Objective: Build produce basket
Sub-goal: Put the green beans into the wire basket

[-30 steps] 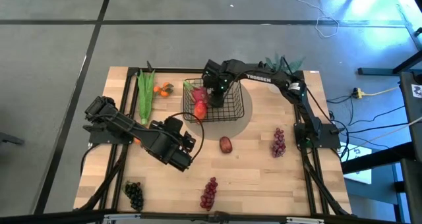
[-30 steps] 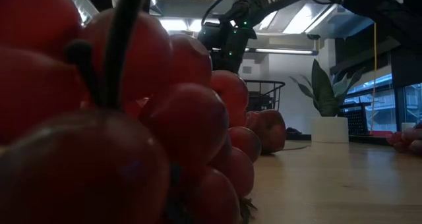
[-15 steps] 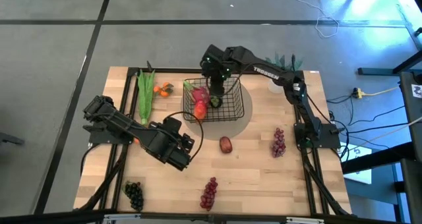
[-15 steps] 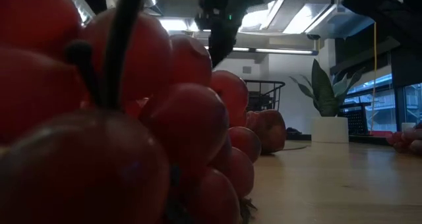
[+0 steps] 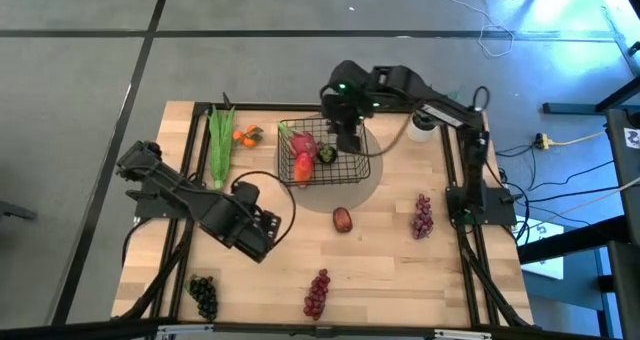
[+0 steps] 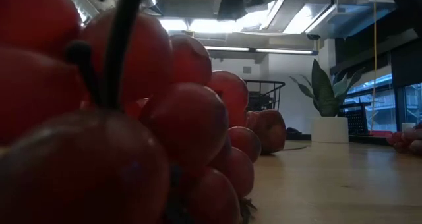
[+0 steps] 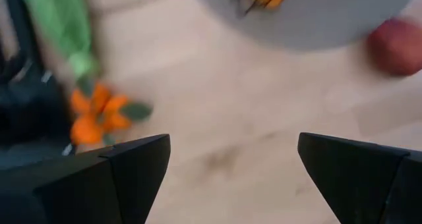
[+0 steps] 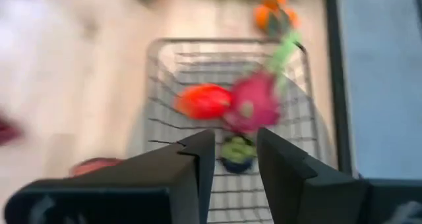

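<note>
The right gripper (image 5: 347,138) has lifted clear of the basket (image 5: 352,168) near the worktop's far edge, fingers narrow and empty, a green fruit (image 5: 326,155) now inside; left gripper (image 5: 258,238) waits wide.

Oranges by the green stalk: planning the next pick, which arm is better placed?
Left, probably. The left gripper is open on that side, and its wrist view shows the oranges. The right gripper hangs over the basket.
</note>
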`<state>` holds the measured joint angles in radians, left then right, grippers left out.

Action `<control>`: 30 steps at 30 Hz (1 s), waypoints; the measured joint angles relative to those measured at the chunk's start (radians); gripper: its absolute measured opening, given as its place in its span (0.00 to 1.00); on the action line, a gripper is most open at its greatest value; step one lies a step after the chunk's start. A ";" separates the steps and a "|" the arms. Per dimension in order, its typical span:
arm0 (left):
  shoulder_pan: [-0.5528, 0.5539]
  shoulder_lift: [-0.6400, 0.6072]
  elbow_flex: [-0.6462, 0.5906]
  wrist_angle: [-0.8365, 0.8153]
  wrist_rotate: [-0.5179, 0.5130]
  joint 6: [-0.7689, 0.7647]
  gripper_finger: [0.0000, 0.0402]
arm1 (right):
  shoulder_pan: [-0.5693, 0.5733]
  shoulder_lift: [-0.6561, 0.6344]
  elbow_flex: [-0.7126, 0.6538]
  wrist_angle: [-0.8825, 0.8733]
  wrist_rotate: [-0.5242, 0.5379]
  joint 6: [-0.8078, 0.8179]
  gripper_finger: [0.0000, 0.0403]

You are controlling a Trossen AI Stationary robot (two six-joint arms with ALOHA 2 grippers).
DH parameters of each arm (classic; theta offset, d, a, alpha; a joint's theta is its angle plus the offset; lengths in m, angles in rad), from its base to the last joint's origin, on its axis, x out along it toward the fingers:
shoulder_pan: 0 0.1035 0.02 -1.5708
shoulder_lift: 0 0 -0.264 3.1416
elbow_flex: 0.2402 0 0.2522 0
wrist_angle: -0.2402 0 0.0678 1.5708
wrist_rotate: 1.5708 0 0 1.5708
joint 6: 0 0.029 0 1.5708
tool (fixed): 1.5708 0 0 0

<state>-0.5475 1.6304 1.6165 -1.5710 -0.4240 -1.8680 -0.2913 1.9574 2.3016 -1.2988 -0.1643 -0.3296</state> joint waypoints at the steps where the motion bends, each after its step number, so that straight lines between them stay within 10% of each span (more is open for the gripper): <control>1: -0.008 -0.002 0.000 0.000 0.025 -0.014 0.80 | 0.009 -0.019 0.000 -0.001 -0.030 -0.009 0.26; 12: -0.132 -0.007 0.000 0.000 0.166 -0.085 0.80 | 0.117 -0.153 0.000 -0.059 -0.361 -0.121 0.26; 30: -0.388 -0.006 0.000 0.000 0.133 -0.408 0.80 | 0.268 -0.163 -0.008 -0.268 -0.556 -0.120 0.26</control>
<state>-0.9356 1.6241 1.6165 -1.5708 -0.2906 -2.2765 -0.0235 1.7941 2.2935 -1.5670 -0.7200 -0.4496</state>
